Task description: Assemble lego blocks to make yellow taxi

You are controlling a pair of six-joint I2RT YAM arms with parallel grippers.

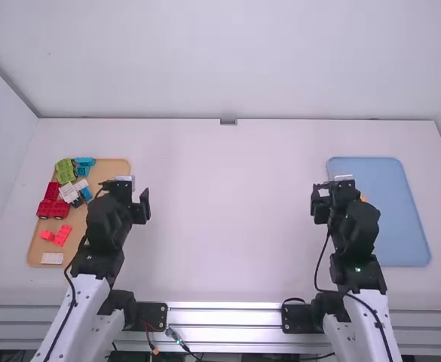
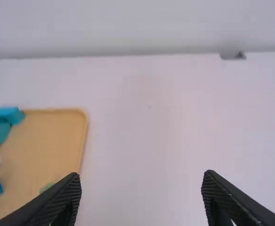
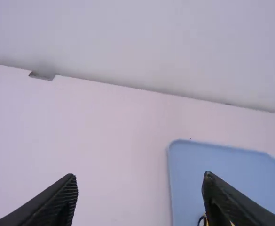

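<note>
Left gripper (image 1: 126, 197) and right gripper (image 1: 335, 196) stand with fingers apart, empty. Lego blocks (image 1: 53, 209) lie on tan tray (image 1: 36, 253), partly screened by left arm (image 1: 75, 313); left wrist view shows green piece (image 2: 47, 187). Yellow-orange piece (image 1: 363, 198): blue tray (image 1: 402, 234).

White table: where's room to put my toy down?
The wide middle of the white table, between the tan tray and the blue tray, is bare. The blue tray's outer strip is bare too. Blocks crowd the tan tray, beside the left arm.

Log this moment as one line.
left gripper: open, empty | right gripper: open, empty | red blocks: on tan tray | blue tray: at right
</note>
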